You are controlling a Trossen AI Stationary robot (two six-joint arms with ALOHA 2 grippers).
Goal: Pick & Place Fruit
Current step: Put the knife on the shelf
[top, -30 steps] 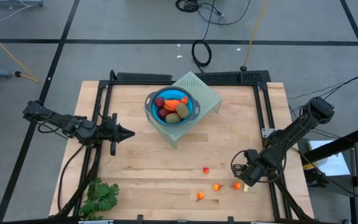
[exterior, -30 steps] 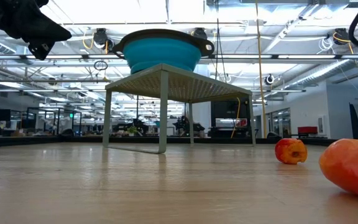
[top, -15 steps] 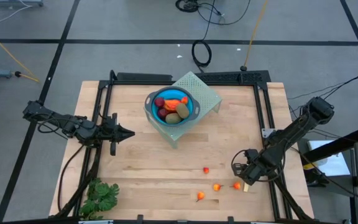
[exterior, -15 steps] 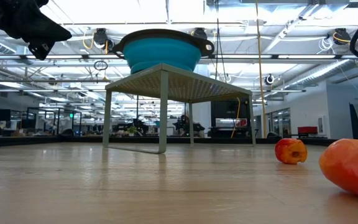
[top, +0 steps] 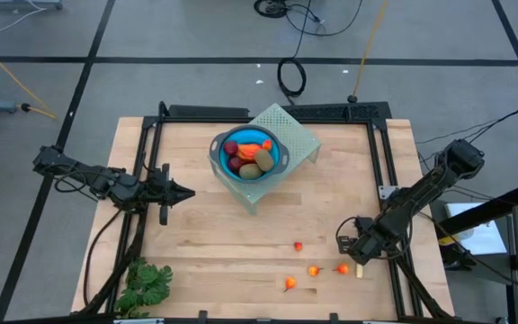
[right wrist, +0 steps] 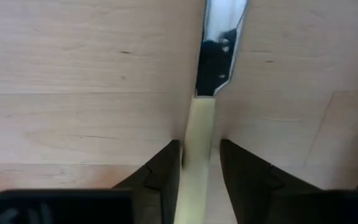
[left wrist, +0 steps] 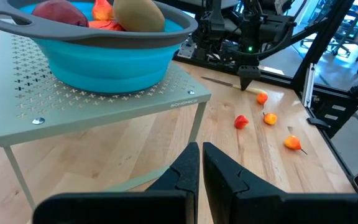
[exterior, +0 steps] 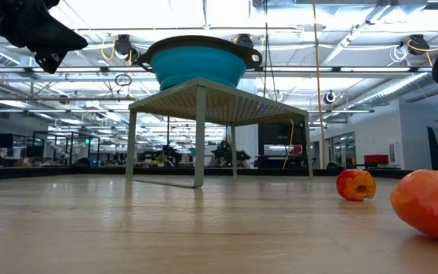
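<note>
Blue collapsible bowl with a dark grey rim (exterior: 198, 61) is sitting on top of a pale green perforated metal stand (exterior: 211, 106), whose thin legs are resting on the light wooden tabletop (exterior: 166, 228). Two small orange-red toy fruit pieces are lying on the wood at the right: the farther round one (exterior: 355, 184) is sitting apart from the nearer, larger-looking one (exterior: 430, 204), which is getting cut off by the frame edge. A dark robot arm part (exterior: 29, 29) is hanging in the upper-left corner above the table, and a lit open workspace with ceiling lights is showing behind.
</note>
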